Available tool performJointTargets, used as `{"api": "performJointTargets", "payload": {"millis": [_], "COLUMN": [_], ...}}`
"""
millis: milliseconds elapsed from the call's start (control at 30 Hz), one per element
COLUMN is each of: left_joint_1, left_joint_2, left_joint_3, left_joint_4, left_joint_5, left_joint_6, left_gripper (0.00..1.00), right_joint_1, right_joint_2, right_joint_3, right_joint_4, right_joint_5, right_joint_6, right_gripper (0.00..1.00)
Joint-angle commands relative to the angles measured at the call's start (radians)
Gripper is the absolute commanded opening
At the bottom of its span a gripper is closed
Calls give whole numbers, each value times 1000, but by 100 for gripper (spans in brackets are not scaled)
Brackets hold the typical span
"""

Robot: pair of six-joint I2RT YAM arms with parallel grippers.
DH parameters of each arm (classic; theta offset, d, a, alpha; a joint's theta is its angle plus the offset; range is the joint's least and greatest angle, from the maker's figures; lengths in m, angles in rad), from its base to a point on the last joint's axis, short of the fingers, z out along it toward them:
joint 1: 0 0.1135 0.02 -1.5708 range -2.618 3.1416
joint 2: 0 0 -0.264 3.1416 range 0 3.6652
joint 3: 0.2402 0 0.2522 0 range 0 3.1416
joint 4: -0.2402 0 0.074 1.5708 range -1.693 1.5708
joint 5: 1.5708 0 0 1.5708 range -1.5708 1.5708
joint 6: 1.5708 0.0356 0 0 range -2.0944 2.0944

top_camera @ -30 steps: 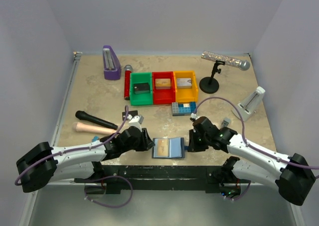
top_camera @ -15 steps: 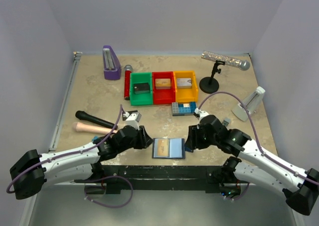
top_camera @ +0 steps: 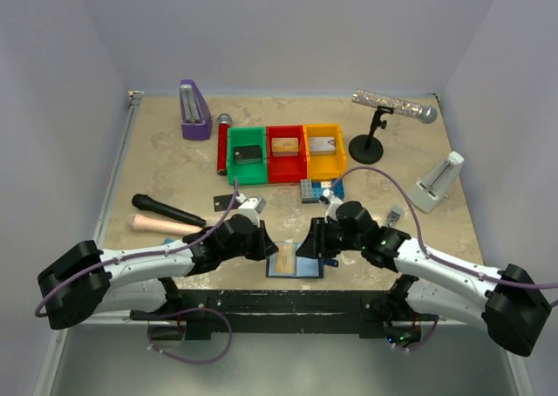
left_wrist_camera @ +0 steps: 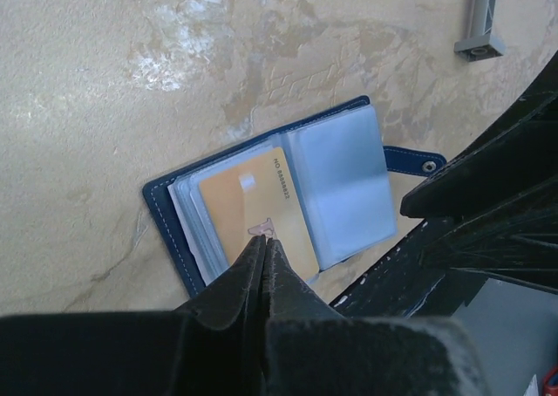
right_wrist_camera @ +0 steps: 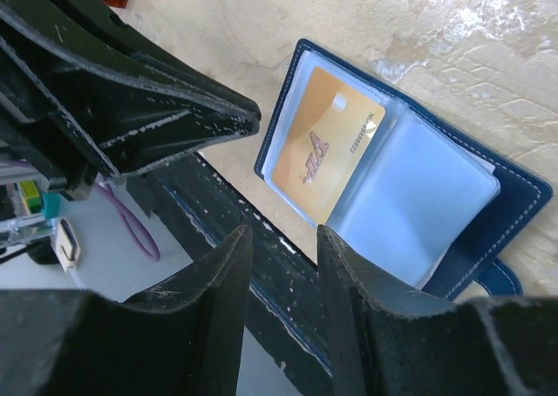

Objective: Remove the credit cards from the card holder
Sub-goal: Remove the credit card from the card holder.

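The navy card holder (top_camera: 288, 269) lies open near the table's front edge. It also shows in the left wrist view (left_wrist_camera: 349, 182) and the right wrist view (right_wrist_camera: 418, 204). A gold-tan card (left_wrist_camera: 253, 206) sits in its left clear pocket, also seen in the right wrist view (right_wrist_camera: 336, 147). The right pocket looks pale blue. My left gripper (left_wrist_camera: 264, 239) is shut and empty, its tips at the gold card's lower edge. My right gripper (right_wrist_camera: 281, 235) is open above the holder's near edge. A black card (top_camera: 248, 153), a tan card (top_camera: 283, 146) and a grey card (top_camera: 323, 143) lie in the bins.
Green, red and yellow bins (top_camera: 286, 165) stand mid-table, with a blue studded plate (top_camera: 321, 189) just before them. A black microphone (top_camera: 166, 211) and a tan handle (top_camera: 161, 226) lie at left. A mic stand (top_camera: 366, 147) and a white metronome (top_camera: 438, 180) stand at right. The black front rail (right_wrist_camera: 261, 265) runs beside the holder.
Both grippers have closed in on the card holder. The left one moved right over the gold card, and the right one moved left over the holder's right half.
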Motion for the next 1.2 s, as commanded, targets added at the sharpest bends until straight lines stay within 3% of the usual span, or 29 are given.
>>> {"api": "performJointTargets", "payload": {"millis": [0,533,1167], "left_joint_1": [5,5,4], "left_joint_2": [42,91,113], "left_joint_3": [15,-97,-108], "left_joint_4": [86,164,174], "left_joint_5": [26,28,29], "left_joint_6": [2,-35,-29], "left_gripper": [0,0,0], "right_joint_1": [3,5,5], "right_joint_2": [61,318,356], "right_joint_3": [-24,-63,-86], "right_joint_4": [211,418,401], "right_joint_5": [-45,-76,-47], "right_joint_6": [84,158,144], "right_gripper": [40,43,44]}}
